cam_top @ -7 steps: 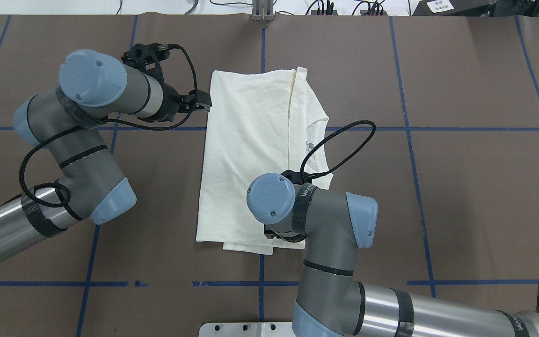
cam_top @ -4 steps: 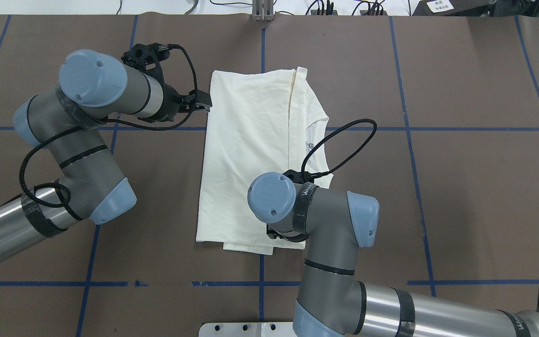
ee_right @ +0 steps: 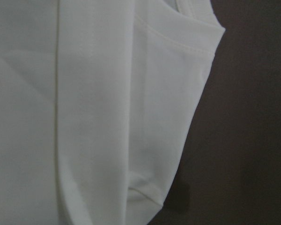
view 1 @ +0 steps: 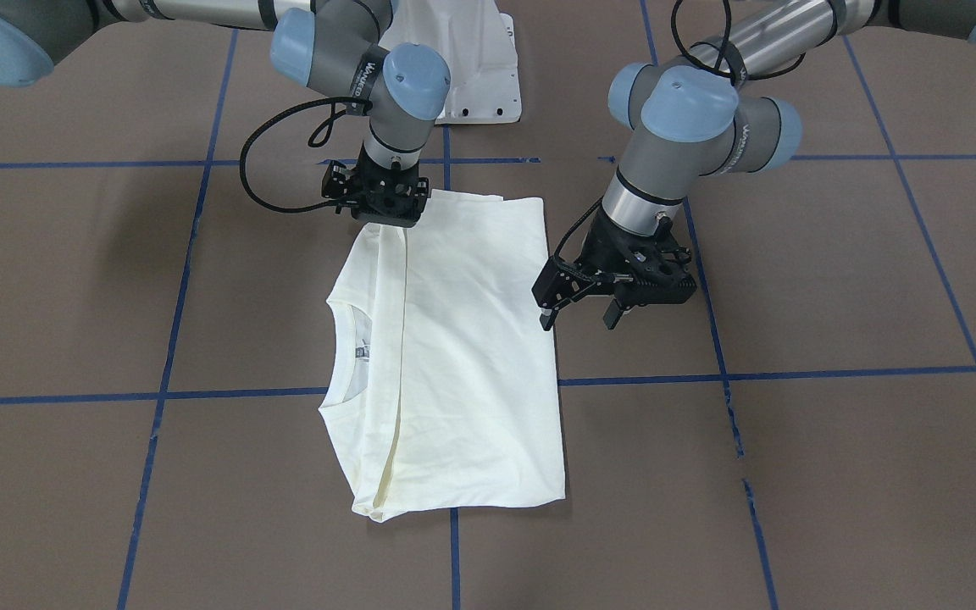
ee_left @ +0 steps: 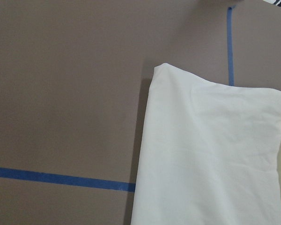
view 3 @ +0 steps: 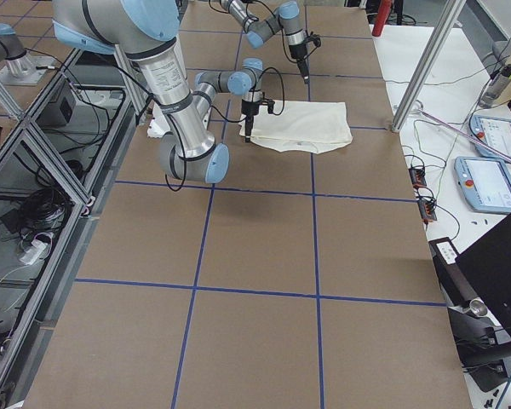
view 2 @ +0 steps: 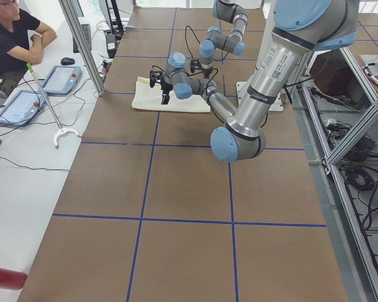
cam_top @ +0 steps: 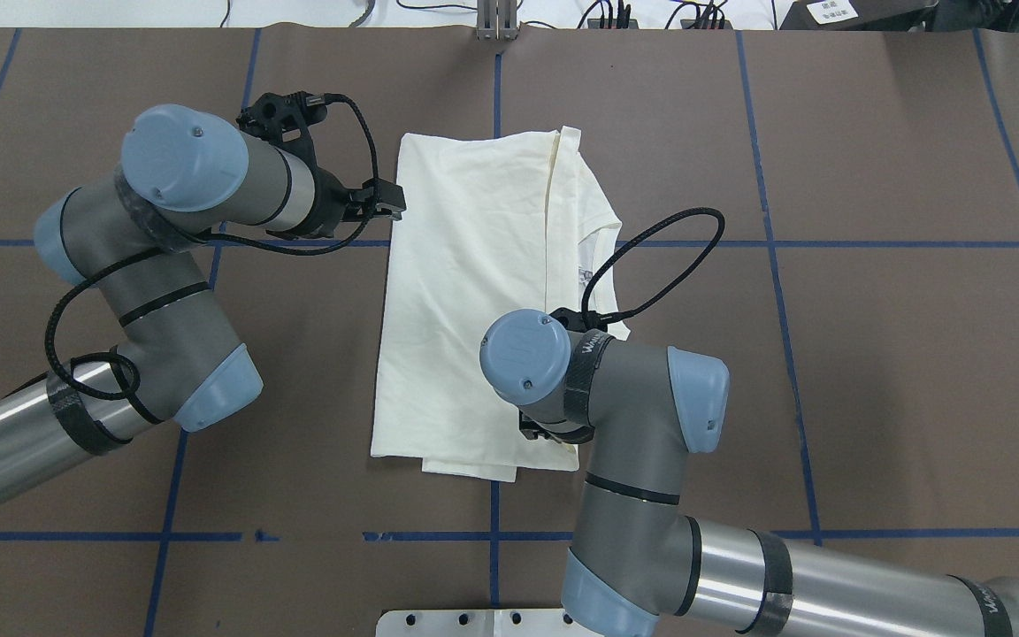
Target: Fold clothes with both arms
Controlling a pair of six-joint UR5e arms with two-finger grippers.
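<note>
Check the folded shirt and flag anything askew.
The shirt is folded unevenly. At its robot-side end an under layer sticks out past the top layer's edge. Along the overhead view's right side, the neckline part bulges beyond the folded panel. No damage shows.

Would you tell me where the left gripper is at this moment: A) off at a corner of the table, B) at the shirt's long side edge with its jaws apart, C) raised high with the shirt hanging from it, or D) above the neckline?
B: the left gripper hovers at the cream shirt's long side edge, with its two fingers spread apart.
</note>
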